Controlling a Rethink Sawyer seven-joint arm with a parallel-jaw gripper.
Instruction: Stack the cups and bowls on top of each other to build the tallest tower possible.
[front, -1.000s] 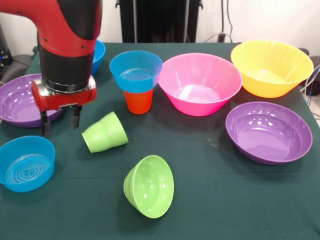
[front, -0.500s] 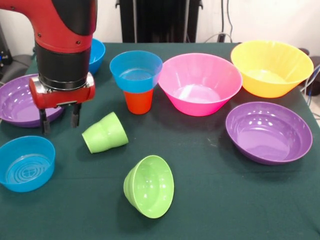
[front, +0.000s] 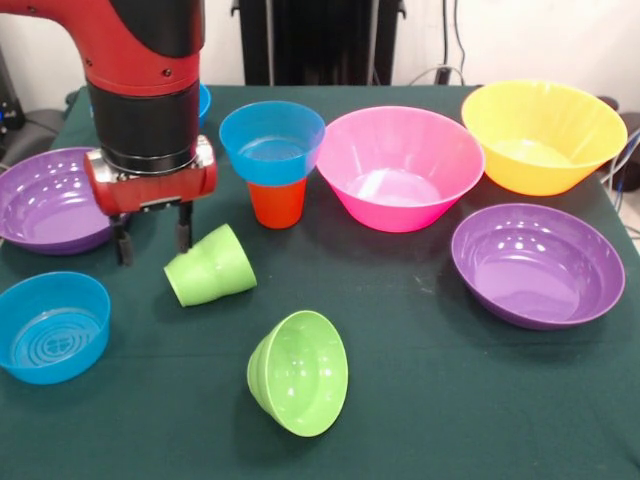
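Note:
An orange cup (front: 277, 203) stands upright at the back with a blue bowl (front: 272, 140) resting on it, a short tower. A lime green cup (front: 210, 266) lies on its side in front of it. My gripper (front: 153, 240) hangs open and empty just left of and above the green cup, its fingers (front: 184, 227) pointing down. A small lime green bowl (front: 298, 372) lies tilted near the front. Around them sit a pink bowl (front: 400, 165), a yellow-orange bowl (front: 543, 135), purple bowls at right (front: 537, 264) and left (front: 45, 200), and a blue bowl (front: 50, 326) at front left.
Another blue bowl (front: 203, 100) peeks out behind the arm at the back left. The dark green tablecloth (front: 450, 400) covers the table; its right edge drops off by the yellow-orange bowl.
The gripper has shifted right, toward the lying green cup, and stays open. No cup or bowl has moved.

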